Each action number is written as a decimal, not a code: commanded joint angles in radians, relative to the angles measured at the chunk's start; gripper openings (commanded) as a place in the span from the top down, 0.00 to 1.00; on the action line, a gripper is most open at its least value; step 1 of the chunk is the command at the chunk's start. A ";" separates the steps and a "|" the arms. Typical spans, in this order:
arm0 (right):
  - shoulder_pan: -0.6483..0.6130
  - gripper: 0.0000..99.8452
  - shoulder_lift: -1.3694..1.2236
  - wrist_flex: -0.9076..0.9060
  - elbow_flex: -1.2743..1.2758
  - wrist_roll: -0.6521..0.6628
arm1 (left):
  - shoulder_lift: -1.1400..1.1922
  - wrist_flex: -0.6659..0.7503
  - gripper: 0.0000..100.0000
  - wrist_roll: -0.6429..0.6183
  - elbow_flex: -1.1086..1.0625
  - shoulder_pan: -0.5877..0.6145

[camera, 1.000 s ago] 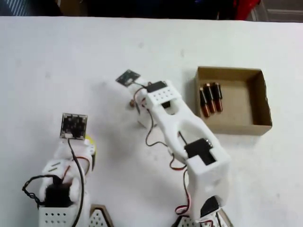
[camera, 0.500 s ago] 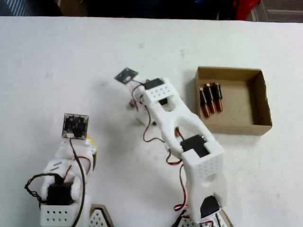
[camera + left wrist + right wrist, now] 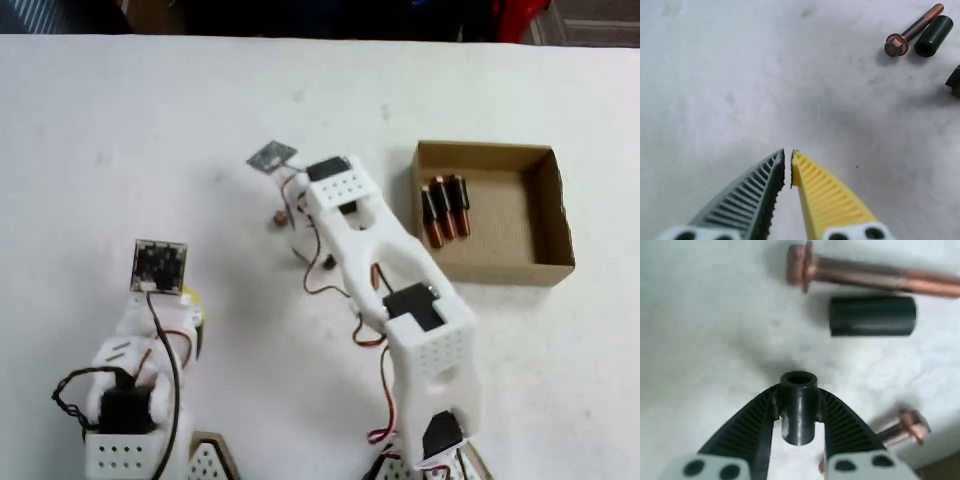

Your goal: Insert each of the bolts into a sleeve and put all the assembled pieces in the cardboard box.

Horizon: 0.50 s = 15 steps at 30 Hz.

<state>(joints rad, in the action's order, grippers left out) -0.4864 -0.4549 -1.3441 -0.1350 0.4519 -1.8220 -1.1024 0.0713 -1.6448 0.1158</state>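
Our right tool [image 3: 799,395] pinches a black sleeve [image 3: 799,415] between its dark fingers, with the sleeve's open end facing away from the wrist. Just beyond it on the white bench [image 3: 150,100] lies a loose sleeve [image 3: 872,315] on its side, and just beside that, parallel and not touching, a long copper bolt [image 3: 870,275]. A second bolt [image 3: 902,430] lies near the tool's flank. Our left tool [image 3: 788,155] has its grey and yellow fingers pressed together with nothing between them, above bare bench. Its wrist view catches the long bolt and loose sleeve side by side, well apart from its tips.

The high view gives us what the wrist views leave out. The cardboard box [image 3: 500,268] sits open on the bench, beside the right arm. Inside, three assembled pieces [image 3: 445,208] lie parallel against the wall nearest that arm. The rest of the box floor is bare
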 commanded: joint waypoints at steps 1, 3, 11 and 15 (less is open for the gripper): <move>-0.001 0.98 0.171 -0.105 -0.084 0.002 | -0.007 0.028 0.93 0.009 0.011 0.002; -0.001 0.98 0.243 -0.156 -0.094 0.000 | -0.007 0.032 0.93 0.008 0.006 0.001; 0.002 0.98 0.578 -0.294 -0.089 0.000 | -0.007 0.029 0.93 0.009 0.003 0.001; 0.041 0.98 0.722 -0.361 -0.087 -0.002 | -0.007 0.026 0.93 0.009 0.009 0.001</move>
<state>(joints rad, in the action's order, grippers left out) -0.4803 0.1358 -1.6632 -0.1780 0.4519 -1.8220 -1.1024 0.0713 -1.6448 0.1158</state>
